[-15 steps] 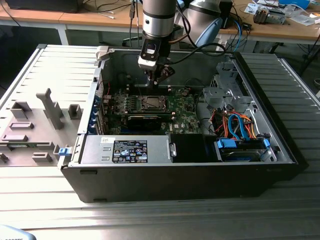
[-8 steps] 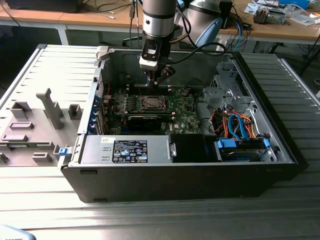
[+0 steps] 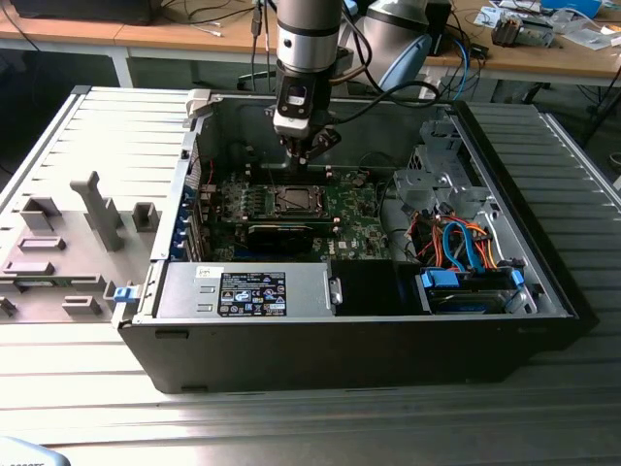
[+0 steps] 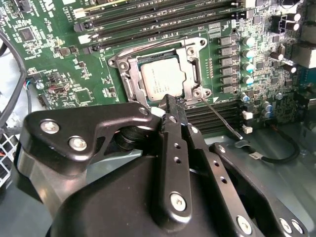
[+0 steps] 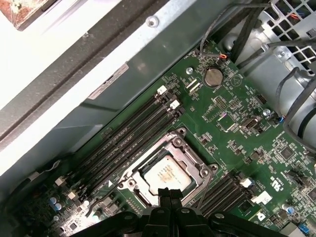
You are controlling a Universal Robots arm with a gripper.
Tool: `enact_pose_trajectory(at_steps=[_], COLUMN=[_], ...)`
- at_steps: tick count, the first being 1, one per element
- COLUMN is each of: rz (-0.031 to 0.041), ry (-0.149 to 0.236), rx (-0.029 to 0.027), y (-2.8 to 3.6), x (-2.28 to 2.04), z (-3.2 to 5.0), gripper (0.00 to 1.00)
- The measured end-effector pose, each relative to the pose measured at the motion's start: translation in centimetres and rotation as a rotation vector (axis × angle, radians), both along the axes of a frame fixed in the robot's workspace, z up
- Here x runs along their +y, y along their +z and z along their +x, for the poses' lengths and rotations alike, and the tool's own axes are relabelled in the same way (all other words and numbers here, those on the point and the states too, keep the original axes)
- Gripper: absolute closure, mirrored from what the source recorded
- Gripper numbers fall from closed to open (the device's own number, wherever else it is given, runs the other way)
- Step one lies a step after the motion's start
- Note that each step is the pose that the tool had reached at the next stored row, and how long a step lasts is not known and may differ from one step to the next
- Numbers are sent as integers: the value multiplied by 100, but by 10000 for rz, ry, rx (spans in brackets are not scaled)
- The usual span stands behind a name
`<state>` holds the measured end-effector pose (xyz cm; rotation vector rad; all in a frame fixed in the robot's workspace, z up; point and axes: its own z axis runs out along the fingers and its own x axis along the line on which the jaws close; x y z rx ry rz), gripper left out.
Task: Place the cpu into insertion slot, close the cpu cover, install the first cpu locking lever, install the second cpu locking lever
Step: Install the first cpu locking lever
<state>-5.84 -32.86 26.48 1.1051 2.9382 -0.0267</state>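
The cpu (image 4: pixel 162 82) lies flat in the socket on the green motherboard (image 4: pixel 74 74), its silver top showing in both wrist views (image 5: pixel 167 175). The cpu cover (image 4: pixel 193 74), a dark metal frame (image 5: pixel 195 159), sits down around it. A thin wire locking lever (image 4: pixel 219 118) sticks out from the socket's corner, unlatched. A second wire lever (image 4: pixel 148 47) runs along the socket's opposite side. My gripper (image 4: pixel 169 101) hovers just over the socket's edge near the first lever, fingers shut together on nothing (image 5: pixel 169 191). In the exterior view the gripper (image 3: pixel 303 155) hangs above the socket (image 3: pixel 296 201).
The open computer case (image 3: pixel 543 282) lies on a ribbed metal table. Memory slots (image 5: pixel 128 133) run beside the socket. A drive cage with orange and blue cables (image 3: pixel 456 243) fills the exterior view's right. A grey fixture tray (image 3: pixel 78 233) sits at the left.
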Motion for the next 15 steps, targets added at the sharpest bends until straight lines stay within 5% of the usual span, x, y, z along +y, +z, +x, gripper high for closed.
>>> enact_pose_trajectory(at_steps=[15], rz=[1], ry=[672], rx=[0], y=[0], x=[0], z=[0], gripper=[89])
